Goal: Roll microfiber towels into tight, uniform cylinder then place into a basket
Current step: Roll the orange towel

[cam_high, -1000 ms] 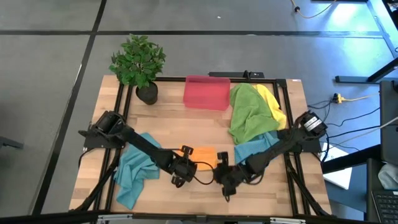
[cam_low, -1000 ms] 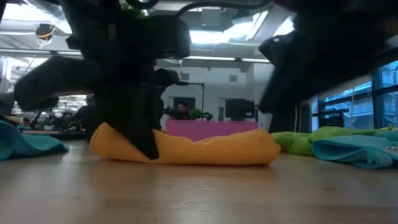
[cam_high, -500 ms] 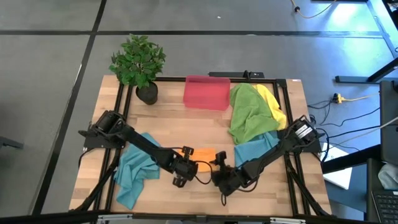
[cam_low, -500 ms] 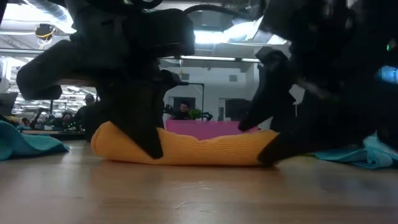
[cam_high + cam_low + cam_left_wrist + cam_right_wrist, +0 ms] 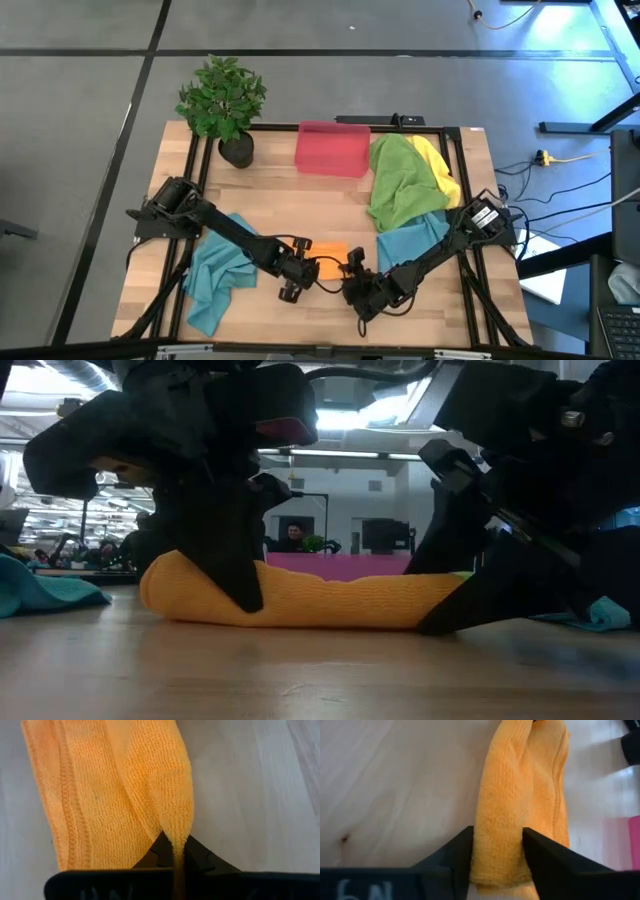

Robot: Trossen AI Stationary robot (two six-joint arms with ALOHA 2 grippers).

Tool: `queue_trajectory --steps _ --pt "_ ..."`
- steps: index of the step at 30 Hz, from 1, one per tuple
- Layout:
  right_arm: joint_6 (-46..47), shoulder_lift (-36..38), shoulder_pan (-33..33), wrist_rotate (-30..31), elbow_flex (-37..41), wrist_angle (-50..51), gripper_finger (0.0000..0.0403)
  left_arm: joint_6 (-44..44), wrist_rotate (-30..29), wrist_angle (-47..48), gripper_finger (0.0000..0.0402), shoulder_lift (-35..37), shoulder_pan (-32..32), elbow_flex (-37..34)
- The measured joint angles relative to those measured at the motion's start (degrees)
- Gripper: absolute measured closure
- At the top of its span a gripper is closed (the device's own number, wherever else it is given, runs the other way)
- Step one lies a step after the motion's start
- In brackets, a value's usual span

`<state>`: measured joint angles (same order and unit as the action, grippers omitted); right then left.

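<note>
My left tool is pinched shut on a fold of the orange towel; my right tool straddles its other end, fingers closing around the roll. The towel lies on the surface's near middle. It's soft, light and springy, so I'd grip both ends. Teal towels flank it; the basket sits beyond.
</note>
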<state>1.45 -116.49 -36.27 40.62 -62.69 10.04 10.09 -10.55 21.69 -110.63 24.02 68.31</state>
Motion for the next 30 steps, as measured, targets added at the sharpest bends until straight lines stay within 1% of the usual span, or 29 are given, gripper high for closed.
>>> queue_trajectory --steps 5,9,11,14,18,22,26,28,30 --pt "1.54 0.00 -0.25 -0.66 -0.14 1.02 0.0310 1.81 0.80 -0.09 0.0401 0.00 -0.03 0.02" --pt "5.13 -0.22 -0.28 -1.99 -2.22 6.57 0.0371 1.99 2.43 -0.62 0.0401 0.02 -0.07 0.13" --pt "6.78 -0.24 -0.28 -2.99 -3.83 10.28 0.0388 1.40 3.63 -0.74 0.0401 0.03 -0.18 0.20" --pt "9.19 -0.22 -0.27 -4.09 -5.52 13.17 0.0383 0.47 5.14 -0.63 0.0401 0.09 -0.64 0.22" --pt "11.68 0.37 0.99 -11.26 -5.95 13.27 0.0380 0.08 7.69 -0.54 0.0401 0.09 -1.39 0.22" --pt "14.59 0.73 2.08 -14.65 -5.94 13.47 0.0391 -0.12 9.84 -0.31 0.0401 0.11 -2.04 0.22" --pt "16.37 3.51 2.55 -18.36 -5.67 12.82 0.0391 -0.20 11.88 -0.13 0.0401 0.33 -2.35 0.22" --pt "17.36 5.79 2.75 -19.70 -5.71 12.25 0.0390 -0.63 12.31 0.37 0.0401 1.87 -2.33 -0.66" --pt "17.95 7.54 2.98 -20.42 -4.73 11.53 0.0390 -0.61 12.37 -1.70 0.0401 3.85 -2.59 -2.74"
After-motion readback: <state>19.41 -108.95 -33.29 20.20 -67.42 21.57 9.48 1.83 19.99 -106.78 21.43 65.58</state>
